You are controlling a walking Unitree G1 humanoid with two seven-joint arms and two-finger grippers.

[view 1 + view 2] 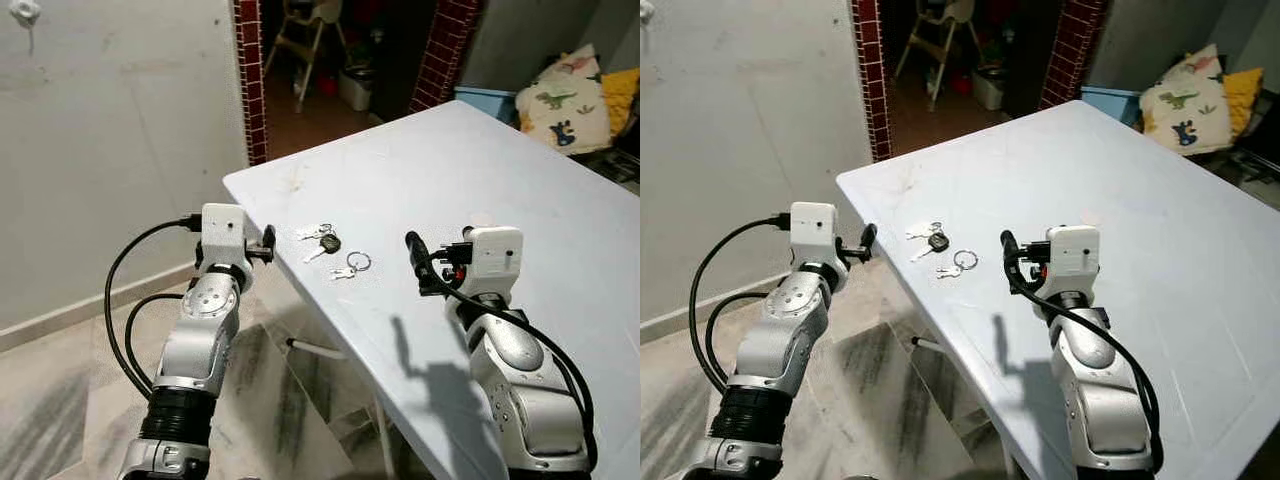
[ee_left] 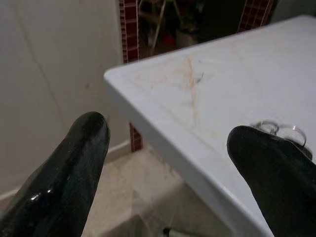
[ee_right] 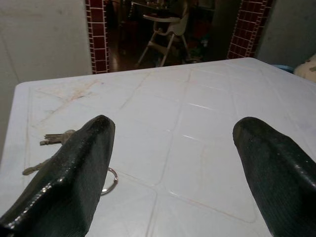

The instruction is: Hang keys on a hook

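A bunch of keys with a black fob lies near the left edge of the white table. A second small key on a ring lies just to its right. My left gripper hovers at the table's left edge, close to the bunch, open and empty; its wrist view shows key rings behind one finger. My right gripper is over the table to the right of the keys, open, with the keys beside its finger. A small white hook sits high on the wall at far left.
A doorway framed in red brick opens behind the table, with a high chair inside. Dinosaur-print cushions and a blue box lie at the far right. A marble floor stretches between the table and the wall.
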